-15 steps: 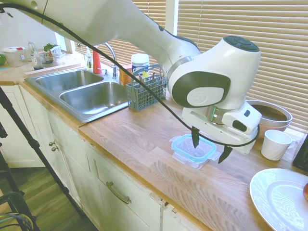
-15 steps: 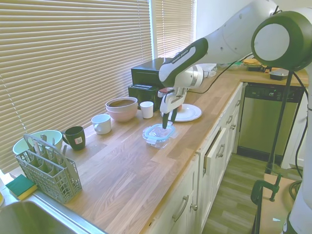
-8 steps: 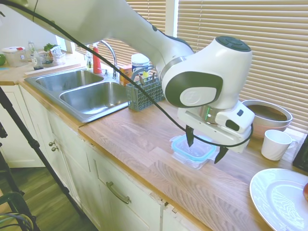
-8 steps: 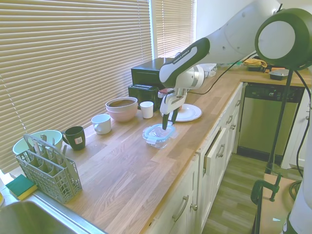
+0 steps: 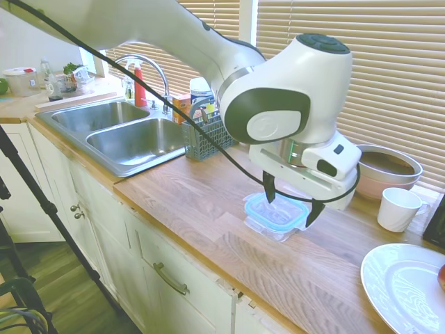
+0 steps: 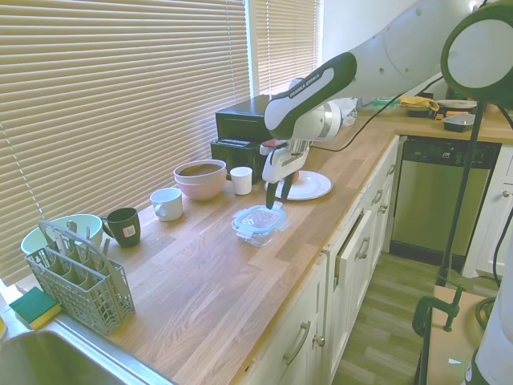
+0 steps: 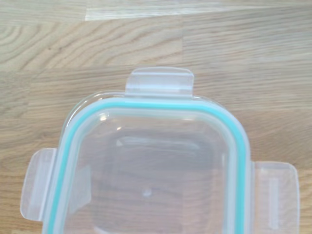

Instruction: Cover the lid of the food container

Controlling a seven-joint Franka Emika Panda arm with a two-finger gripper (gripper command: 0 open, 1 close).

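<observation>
1. The gripper (image 5: 286, 200) hangs just above the lid (image 5: 275, 211), its two fingers spread apart and holding nothing.
2. The lid, clear with a teal rim, sits on top of the food container (image 6: 258, 228); its snap flaps (image 7: 159, 80) stick outward.
3. The food container stands on the wooden countertop (image 5: 208, 202) near the front edge, with a pink bowl (image 6: 199, 178), a white cup (image 6: 241, 180) and a white plate (image 6: 309, 185) farther back.

Bright daylight through the blinds (image 6: 120, 96) washes out both exterior views; wrist view slightly soft
</observation>
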